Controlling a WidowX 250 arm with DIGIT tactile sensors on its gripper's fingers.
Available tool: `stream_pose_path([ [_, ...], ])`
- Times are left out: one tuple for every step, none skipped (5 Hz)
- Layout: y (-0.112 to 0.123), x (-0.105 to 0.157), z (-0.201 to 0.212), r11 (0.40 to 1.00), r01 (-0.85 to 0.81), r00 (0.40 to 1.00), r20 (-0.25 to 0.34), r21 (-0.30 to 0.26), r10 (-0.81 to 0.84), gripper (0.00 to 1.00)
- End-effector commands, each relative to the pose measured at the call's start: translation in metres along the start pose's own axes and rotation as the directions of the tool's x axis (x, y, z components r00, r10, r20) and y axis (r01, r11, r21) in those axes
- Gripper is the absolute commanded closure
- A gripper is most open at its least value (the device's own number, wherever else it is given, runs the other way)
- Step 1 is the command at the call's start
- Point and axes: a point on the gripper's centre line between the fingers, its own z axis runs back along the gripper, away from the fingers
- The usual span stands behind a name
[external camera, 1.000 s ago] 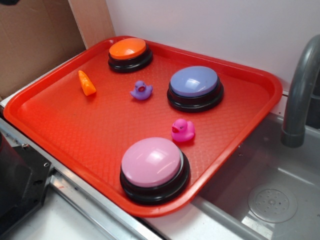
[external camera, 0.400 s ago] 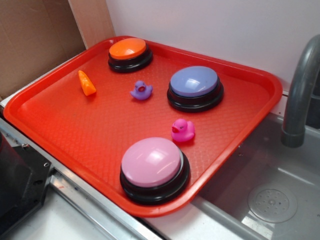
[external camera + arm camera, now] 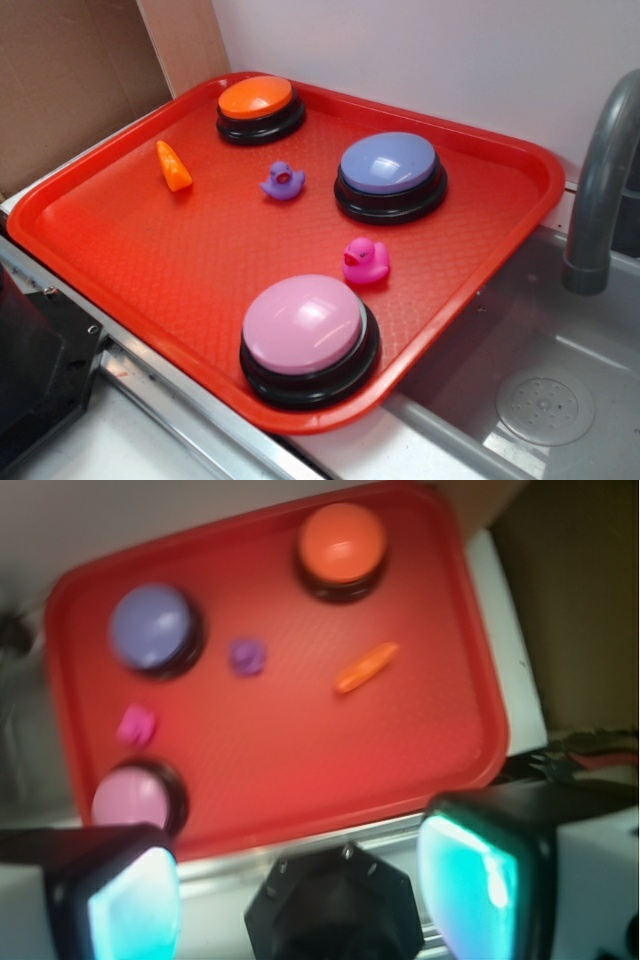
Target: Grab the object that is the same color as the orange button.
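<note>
The object, a small orange tapered piece (image 3: 173,166), lies by itself on the left part of the red tray (image 3: 120,250), in front of and to the left of the orange button (image 3: 257,100) at the tray's far corner. In the blurred wrist view the object (image 3: 366,667) lies below the orange button (image 3: 342,542). My gripper (image 3: 300,890) hangs high above the tray's near edge, well away from the object. It is open, its cyan pads (image 3: 470,880) wide apart with nothing between them. The exterior view does not show the gripper.
Also on the tray are a purple duck (image 3: 283,181), a pink duck (image 3: 364,261), a blue-purple button (image 3: 388,165) and a pink button (image 3: 303,325). A grey faucet (image 3: 600,180) and sink (image 3: 540,400) lie to the right. Cardboard (image 3: 60,80) stands at the back left.
</note>
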Motion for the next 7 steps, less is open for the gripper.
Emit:
stream_pose_path([
  [0.016, 0.052, -0.041, 0.967, -0.256, 0.966, 0.022, -0.011, 0.256, 0.0],
  [0.009, 0.06, -0.063, 0.945, -0.326, 0.945, 0.036, 0.003, 0.325, 0.0],
  [0.004, 0.065, -0.087, 0.912, -0.409, 0.912, 0.032, 0.037, 0.408, 0.0],
  [0.013, 0.063, -0.103, 0.901, -0.428, 0.904, 0.019, 0.069, 0.427, 0.0],
  [0.031, 0.057, -0.12, 0.909, -0.409, 0.911, -0.024, 0.076, 0.411, 0.0],
  [0.046, 0.049, -0.13, 0.918, -0.384, 0.921, -0.035, 0.096, 0.389, 0.0],
  [0.053, 0.049, -0.137, 0.913, -0.398, 0.914, -0.048, 0.093, 0.404, 0.0],
])
